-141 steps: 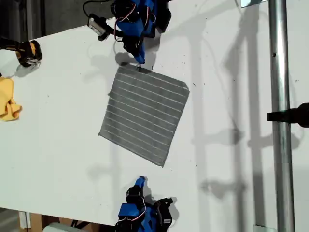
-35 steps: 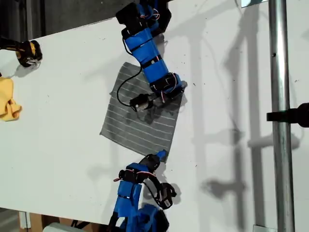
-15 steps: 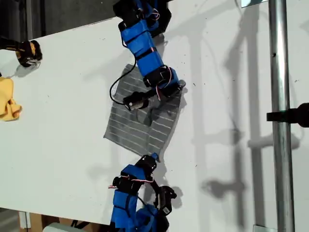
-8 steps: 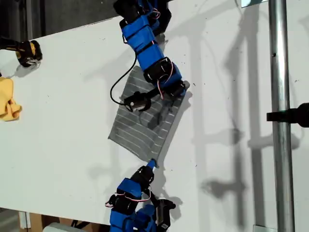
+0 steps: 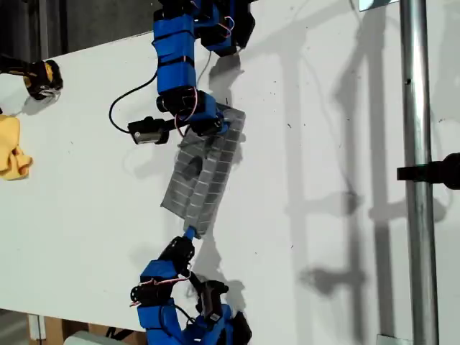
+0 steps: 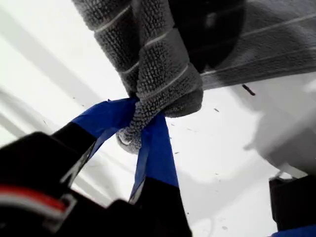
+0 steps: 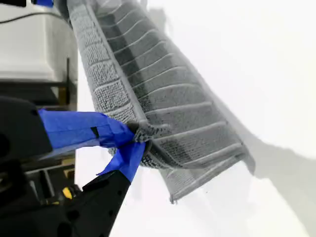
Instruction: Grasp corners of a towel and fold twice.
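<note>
Above the table [image 5: 86, 180], both wrist views show up close what the exterior shows too: my first gripper [image 6: 140, 131], my second gripper [image 7: 132, 138] pinching towel [image 5: 205, 176] corners.

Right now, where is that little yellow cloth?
The yellow cloth lies at the exterior view's left edge on the white table, just below a black-and-yellow object and well apart from the towel.

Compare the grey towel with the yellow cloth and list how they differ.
The towel is grey with thin white stripes; the yellow cloth is plain.
The towel is clearly larger than the yellow cloth.
The towel is pinched by my first pincer and my second pincer and partly doubled over; the yellow cloth lies crumpled and untouched at the exterior view's left edge.
Both are soft cloths on the white table.
</note>
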{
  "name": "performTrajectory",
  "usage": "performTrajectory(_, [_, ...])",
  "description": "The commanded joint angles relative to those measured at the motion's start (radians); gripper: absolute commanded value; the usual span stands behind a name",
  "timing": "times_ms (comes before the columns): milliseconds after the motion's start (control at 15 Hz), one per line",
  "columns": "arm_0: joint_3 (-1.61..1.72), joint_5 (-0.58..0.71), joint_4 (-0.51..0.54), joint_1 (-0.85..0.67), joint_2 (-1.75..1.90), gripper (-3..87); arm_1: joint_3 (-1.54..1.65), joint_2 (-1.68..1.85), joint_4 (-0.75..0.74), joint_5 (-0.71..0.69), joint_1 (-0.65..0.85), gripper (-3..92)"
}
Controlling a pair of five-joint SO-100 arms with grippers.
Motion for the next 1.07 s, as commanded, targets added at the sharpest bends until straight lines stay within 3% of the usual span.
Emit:
performTrajectory(0, [-0.153,0.080,0.006,-0.097,-0.091,-2.6,0.058,0.100,0.018,-0.037,0.115,-0.1])
performTrajectory(733, [-0.649,0.318,-0.003,-0.318,-0.528,-2.6,0.120,0.276,0.032,-0.462,0.663,-0.1])
performTrajectory(867, [-0.696,0.330,-0.002,-0.327,-0.571,-2.6,0.121,0.284,0.032,-0.509,0.712,-0.1])
performTrajectory(1000, [-0.666,0.328,0.003,-0.318,-0.580,-2.6,0.158,0.284,0.031,-0.483,0.653,-0.1])
